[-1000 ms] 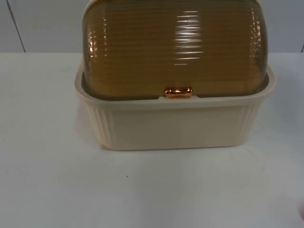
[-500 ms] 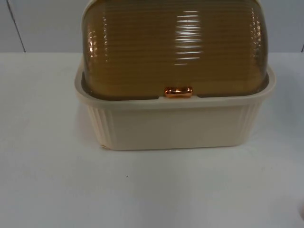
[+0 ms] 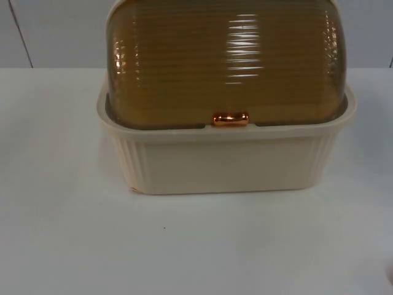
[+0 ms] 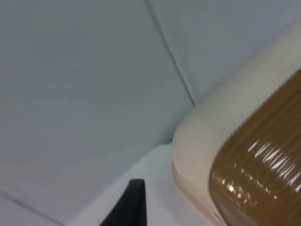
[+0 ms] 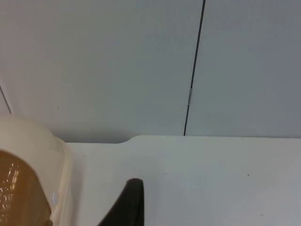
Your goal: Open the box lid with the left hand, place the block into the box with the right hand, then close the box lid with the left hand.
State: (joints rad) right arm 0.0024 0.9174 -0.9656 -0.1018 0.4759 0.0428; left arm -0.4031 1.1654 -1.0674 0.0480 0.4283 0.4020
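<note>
A cream ribbed box (image 3: 224, 163) stands at the middle back of the table. Its brown translucent domed lid (image 3: 224, 61) is down, and a small copper handle (image 3: 231, 119) sits at the lid's front edge. My left gripper (image 4: 134, 207) hovers beside a rounded corner of the box (image 4: 202, 141), apart from it and close to the grey partition wall. My right gripper (image 5: 132, 202) hangs over the white table beside the other end of the box (image 5: 42, 155), also clear of it. I cannot make out a block.
The grey partition wall (image 3: 55, 31) rises right behind the box. White table top (image 3: 184, 246) spreads in front of the box and to both sides. A small pale pinkish shape (image 3: 390, 273) cuts in at the table's right edge.
</note>
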